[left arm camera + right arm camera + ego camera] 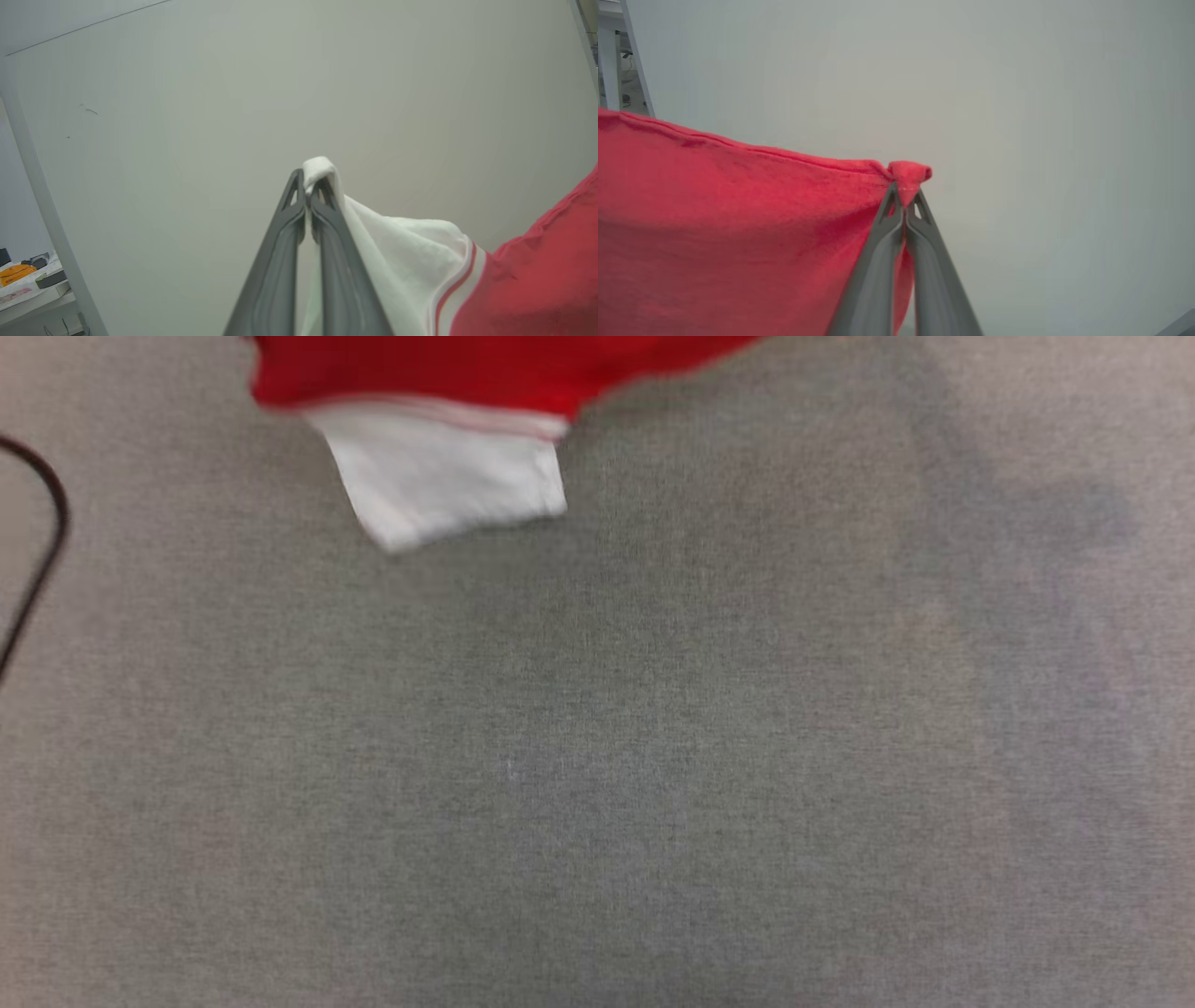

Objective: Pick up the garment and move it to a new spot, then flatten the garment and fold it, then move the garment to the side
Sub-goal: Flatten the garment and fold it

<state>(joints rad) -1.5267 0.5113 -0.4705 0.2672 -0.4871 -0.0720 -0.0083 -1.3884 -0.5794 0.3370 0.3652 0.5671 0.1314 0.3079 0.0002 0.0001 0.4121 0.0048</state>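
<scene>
The garment hangs in the air at the top of the head view, red with a white sleeve dangling below a striped trim, above the grey surface. In the left wrist view my left gripper is shut on a fold of the white sleeve, with red cloth at the right. In the right wrist view my right gripper is shut on a corner of the red cloth, which stretches to the left. The chest letters are hidden.
A black cable curves along the left edge of the grey surface. A pale wall panel stands behind the grippers. A desk with clutter shows at the lower left of the left wrist view.
</scene>
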